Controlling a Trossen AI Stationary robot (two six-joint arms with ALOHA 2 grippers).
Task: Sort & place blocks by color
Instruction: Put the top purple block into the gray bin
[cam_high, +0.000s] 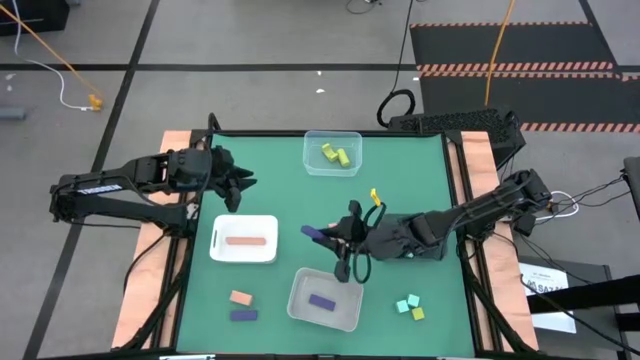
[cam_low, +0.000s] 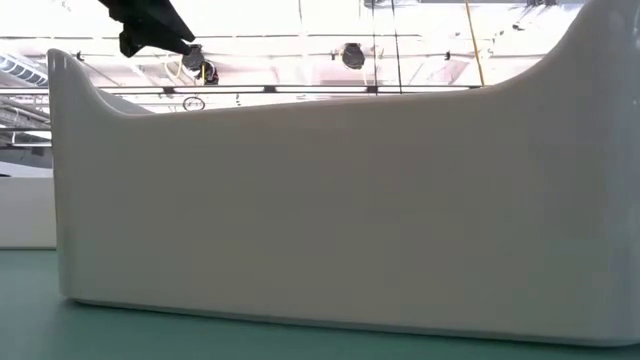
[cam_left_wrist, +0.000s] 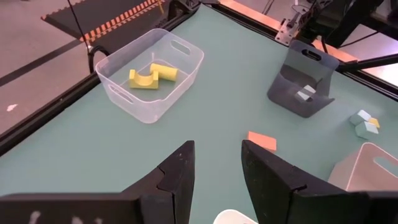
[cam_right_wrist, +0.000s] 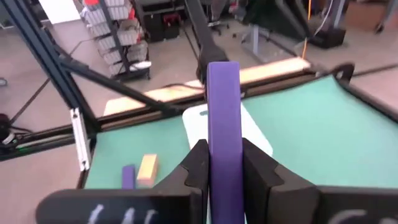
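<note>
My right gripper (cam_high: 327, 236) hangs over the middle of the green table, shut on a purple bar (cam_right_wrist: 224, 106) whose free end (cam_high: 311, 233) pokes toward the white tray (cam_high: 262, 257). That tray holds a salmon bar (cam_high: 245, 240). Two yellow blocks (cam_high: 336, 155) lie in the far clear tub (cam_high: 312, 165). A purple bar (cam_high: 321, 300) lies in the near clear tub (cam_high: 300, 312). Salmon (cam_high: 241, 297) and purple (cam_high: 243, 315) blocks lie loose near left. Teal and yellow cubes (cam_high: 410, 306) lie near right. My left gripper (cam_high: 240, 186) waits open at the far left, with nothing between its fingers. My right gripper pinches the purple bar's two long faces (cam_right_wrist: 225, 163) between its two fingers (cam_right_wrist: 255, 168). It comes nearly level from the table's right, and the bar lies along the fingers. Most of the bar sticks out past the fingertips, toward the table's left. The bar is lifted clear of the table.
A dark grey bin (cam_left_wrist: 305, 84) with pale blocks stands at mid-right, largely under my right arm in the high view. An orange block (cam_left_wrist: 262, 140) lies on the mat in the left wrist view. A white container wall (cam_low: 320, 200) fills the low view.
</note>
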